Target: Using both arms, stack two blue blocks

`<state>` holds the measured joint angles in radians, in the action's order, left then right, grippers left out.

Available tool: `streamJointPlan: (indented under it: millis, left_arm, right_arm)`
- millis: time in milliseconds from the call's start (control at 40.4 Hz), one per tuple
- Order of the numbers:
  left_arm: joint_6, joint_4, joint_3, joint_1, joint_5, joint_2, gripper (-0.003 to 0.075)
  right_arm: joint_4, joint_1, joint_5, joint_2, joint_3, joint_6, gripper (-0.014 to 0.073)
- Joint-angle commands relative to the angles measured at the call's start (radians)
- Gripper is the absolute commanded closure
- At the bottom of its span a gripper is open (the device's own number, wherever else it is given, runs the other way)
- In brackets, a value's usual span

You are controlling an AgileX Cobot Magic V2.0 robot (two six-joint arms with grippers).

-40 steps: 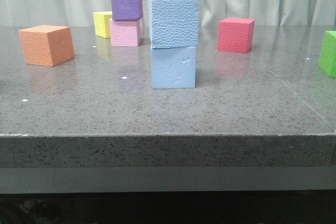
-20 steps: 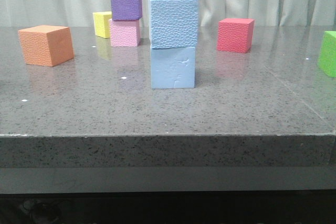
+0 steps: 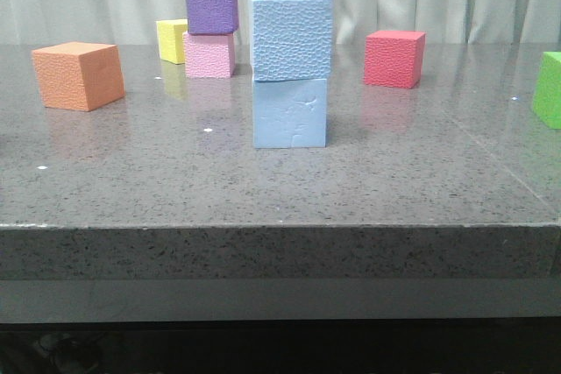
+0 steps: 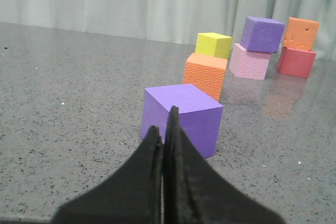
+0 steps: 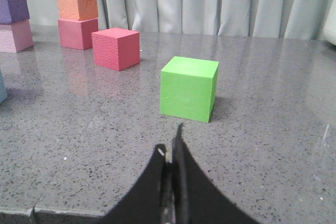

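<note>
The two blue blocks stand stacked in the middle of the table in the front view: the upper blue block (image 3: 291, 37) rests on the lower blue block (image 3: 290, 112), edges roughly in line. No gripper touches them, and neither arm shows in the front view. A sliver of the lower blue block (image 5: 2, 87) shows at the edge of the right wrist view. My left gripper (image 4: 163, 121) is shut and empty, low over the table just before a purple cube (image 4: 181, 116). My right gripper (image 5: 170, 141) is shut and empty, well short of a green cube (image 5: 189, 88).
An orange cube (image 3: 79, 74) sits at the left. A purple cube (image 3: 211, 8) sits on a pink cube (image 3: 209, 54), with a yellow cube (image 3: 172, 39) beside them. A red cube (image 3: 394, 58) and the green cube (image 3: 549, 89) stand at the right.
</note>
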<state>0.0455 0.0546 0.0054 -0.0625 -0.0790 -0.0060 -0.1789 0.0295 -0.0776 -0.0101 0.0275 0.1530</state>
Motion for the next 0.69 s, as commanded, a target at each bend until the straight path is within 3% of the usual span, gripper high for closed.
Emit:
streamJointPlan:
  millis: [0, 223, 668]
  left_arm:
    - [0.006, 0.010, 0.037, 0.003, 0.088, -0.022, 0.0738]
    - [0.006, 0.010, 0.037, 0.003, 0.088, -0.022, 0.0738]
    - [0.006, 0.010, 0.037, 0.003, 0.088, -0.022, 0.0738]
  right_arm:
    - [-0.002, -0.005, 0.099, -0.019, -0.002, 0.003, 0.0663]
    - [0.194, -0.009, 0.104, -0.020, -0.002, -0.229, 0.0663]
    - [0.193, -0.009, 0.132, -0.019, -0.002, -0.239, 0.0663]
